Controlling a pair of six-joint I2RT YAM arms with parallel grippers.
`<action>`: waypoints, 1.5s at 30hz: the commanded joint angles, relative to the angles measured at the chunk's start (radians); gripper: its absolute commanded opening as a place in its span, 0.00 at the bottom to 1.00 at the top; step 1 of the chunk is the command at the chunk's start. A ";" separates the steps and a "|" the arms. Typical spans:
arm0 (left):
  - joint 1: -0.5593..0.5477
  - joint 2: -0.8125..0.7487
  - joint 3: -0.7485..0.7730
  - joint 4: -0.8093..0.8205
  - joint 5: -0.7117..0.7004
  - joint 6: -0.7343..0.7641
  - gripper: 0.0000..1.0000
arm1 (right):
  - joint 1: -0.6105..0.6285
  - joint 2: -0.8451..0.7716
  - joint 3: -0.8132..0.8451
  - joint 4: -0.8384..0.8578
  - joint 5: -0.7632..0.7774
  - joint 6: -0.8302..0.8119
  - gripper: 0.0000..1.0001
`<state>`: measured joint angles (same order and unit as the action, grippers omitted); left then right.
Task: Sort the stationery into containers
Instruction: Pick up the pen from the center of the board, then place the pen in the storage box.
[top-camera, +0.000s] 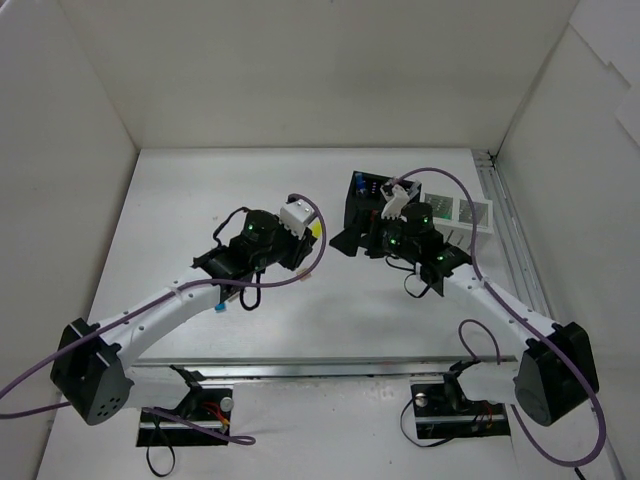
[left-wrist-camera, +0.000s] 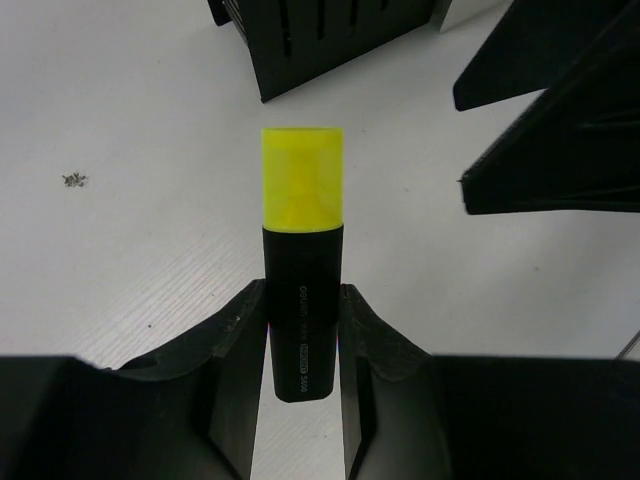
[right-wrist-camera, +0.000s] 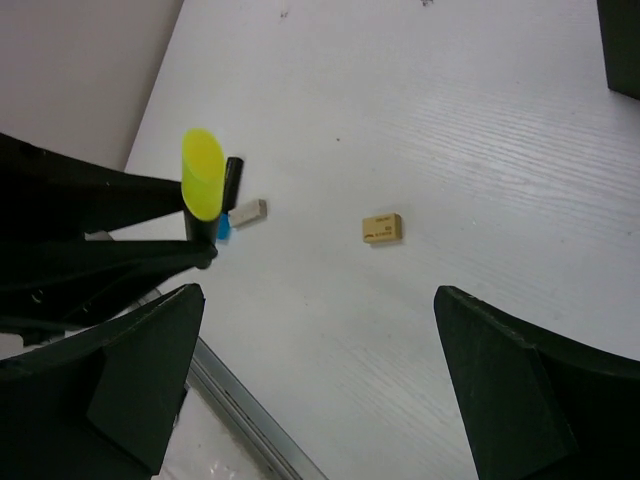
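In left hand (left-wrist-camera: 303, 345), yellow highlighter (left-wrist-camera: 302, 270), clamped

The highlighter (left-wrist-camera: 302, 270) is black with yellow cap, the eraser (right-wrist-camera: 382, 228) beige

We've got two matching arms: white tubular links (top-camera: 168, 308), black joint housings (top-camera: 90, 372), purple cables (top-camera: 440, 171) looped along each, green LEDs (top-camera: 247, 230) at the wrists. White boxy module (top-camera: 298, 212) on the left wrist. Matte black wedge fingers (left-wrist-camera: 225, 345).
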<state>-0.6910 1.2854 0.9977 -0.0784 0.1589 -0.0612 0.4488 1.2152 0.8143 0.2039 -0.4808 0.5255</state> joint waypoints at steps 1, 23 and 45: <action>-0.002 -0.018 0.007 0.055 0.013 0.058 0.00 | 0.048 0.021 0.065 0.222 0.054 0.110 0.98; -0.051 -0.026 0.031 0.115 0.010 0.028 0.09 | 0.197 0.149 0.065 0.419 0.272 0.206 0.13; 0.481 -0.144 -0.112 -0.297 -0.263 -0.555 0.99 | -0.280 0.084 0.282 0.023 0.763 -0.308 0.00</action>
<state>-0.2676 1.1477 0.9230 -0.2836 -0.1112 -0.4881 0.2245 1.2415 1.0485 0.2035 0.2363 0.2951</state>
